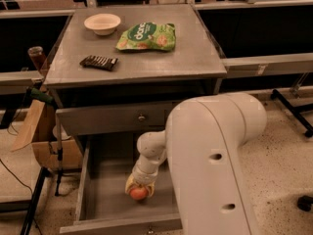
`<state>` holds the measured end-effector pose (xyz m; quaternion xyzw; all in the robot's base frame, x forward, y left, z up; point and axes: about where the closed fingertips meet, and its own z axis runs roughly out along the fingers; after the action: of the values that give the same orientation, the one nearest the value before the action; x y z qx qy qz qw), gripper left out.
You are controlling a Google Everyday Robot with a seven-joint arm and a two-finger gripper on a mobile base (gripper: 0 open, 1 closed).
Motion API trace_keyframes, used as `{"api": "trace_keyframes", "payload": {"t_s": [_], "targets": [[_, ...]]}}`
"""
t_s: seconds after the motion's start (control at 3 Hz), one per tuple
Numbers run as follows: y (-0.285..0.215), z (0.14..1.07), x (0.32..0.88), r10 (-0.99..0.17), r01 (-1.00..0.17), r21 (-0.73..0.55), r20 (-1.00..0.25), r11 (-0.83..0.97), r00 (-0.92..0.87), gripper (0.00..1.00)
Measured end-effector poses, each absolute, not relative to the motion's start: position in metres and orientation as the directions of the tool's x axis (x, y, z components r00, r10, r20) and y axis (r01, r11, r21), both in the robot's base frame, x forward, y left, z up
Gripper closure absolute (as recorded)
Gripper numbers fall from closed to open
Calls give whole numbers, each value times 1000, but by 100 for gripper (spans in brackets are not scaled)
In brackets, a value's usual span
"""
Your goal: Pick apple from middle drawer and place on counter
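The white robot arm (215,160) fills the lower right and reaches down into the open middle drawer (105,190). Above it, the grey counter (146,65) carries a green chip bag (146,36), a white bowl (102,23) and a dark wrapped snack bar (99,61), all well apart. The top drawer (107,119) is closed. Inside the middle drawer, the gripper (139,189) pinches the apple (139,194) between its yellowish fingers (129,185), low over the drawer's grey floor near its front.
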<state>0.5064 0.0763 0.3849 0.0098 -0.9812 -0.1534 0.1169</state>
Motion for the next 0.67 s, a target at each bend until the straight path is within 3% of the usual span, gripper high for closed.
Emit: {"api": "trace_keyframes", "payload": {"t_s": [0.67], "targets": [[-23, 486, 484, -84, -42, 250, 161, 967, -983, 100]]}}
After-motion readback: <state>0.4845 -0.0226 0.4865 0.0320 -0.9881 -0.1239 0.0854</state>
